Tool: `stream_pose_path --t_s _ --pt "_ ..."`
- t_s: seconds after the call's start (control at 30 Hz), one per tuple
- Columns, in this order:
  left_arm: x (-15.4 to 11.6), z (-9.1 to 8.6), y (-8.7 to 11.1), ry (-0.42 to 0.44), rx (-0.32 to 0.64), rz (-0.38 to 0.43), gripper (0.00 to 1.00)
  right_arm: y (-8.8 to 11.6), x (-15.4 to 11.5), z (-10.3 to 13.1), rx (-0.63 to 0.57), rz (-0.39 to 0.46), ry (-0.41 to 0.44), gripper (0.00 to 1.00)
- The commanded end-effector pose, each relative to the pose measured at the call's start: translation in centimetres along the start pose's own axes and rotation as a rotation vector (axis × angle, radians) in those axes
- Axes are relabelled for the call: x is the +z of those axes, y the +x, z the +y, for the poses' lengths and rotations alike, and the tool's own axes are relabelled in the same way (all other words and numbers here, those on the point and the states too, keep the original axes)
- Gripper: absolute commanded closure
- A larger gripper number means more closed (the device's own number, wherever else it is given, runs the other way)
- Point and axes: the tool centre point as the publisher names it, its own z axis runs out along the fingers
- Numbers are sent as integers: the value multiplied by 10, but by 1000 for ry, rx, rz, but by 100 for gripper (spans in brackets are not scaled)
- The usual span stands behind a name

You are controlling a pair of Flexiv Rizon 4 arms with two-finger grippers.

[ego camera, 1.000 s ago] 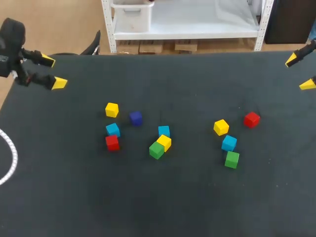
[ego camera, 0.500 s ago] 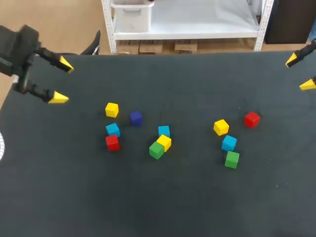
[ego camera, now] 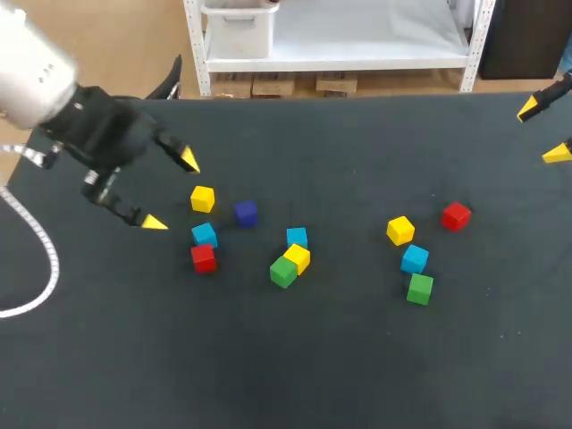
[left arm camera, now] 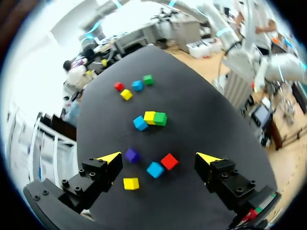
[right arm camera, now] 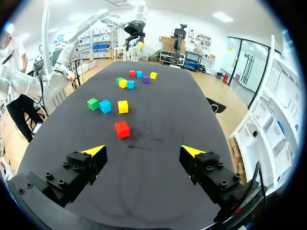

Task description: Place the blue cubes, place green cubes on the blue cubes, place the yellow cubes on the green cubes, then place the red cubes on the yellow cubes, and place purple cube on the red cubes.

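Our left gripper (ego camera: 171, 192) hovers with its fingers spread apart and empty, just beside a yellow cube (ego camera: 203, 198). A purple cube (ego camera: 246, 213), a blue cube (ego camera: 205, 234) and a red cube (ego camera: 203, 257) lie near it, each singly on the table (ego camera: 268, 375). A green cube (ego camera: 283, 271) lies mid-table. Our right gripper (ego camera: 542, 131), likewise spread and empty, hangs at the far right edge, well apart from the cubes.

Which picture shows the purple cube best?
The left wrist view: the purple cube sits close ahead of the open left gripper, with nothing covering it. The head view shows it from above, farther off. The right wrist view shows it only as a far speck.
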Motion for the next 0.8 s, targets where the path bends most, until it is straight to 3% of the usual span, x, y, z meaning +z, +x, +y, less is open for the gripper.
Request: stream_pose_path --t_s 0.03,0.23,0.47,0.53,0.63,0.8 --pt "21 17 -6 205 360 143 0 -1 0 2 -1 1 4 0" --pt "43 16 -20 217 417 145 0 -1 0 2 -1 1 4 0" --pt "71 29 -22 198 380 113 0 -1 0 2 -1 1 4 0" --pt "80 35 -21 179 311 146 0 -1 0 2 -1 1 4 0" --pt "89 43 -17 127 180 130 0 -1 0 2 -1 1 4 0" --pt "102 46 -12 68 61 81 0 -1 0 2 -1 1 4 0"
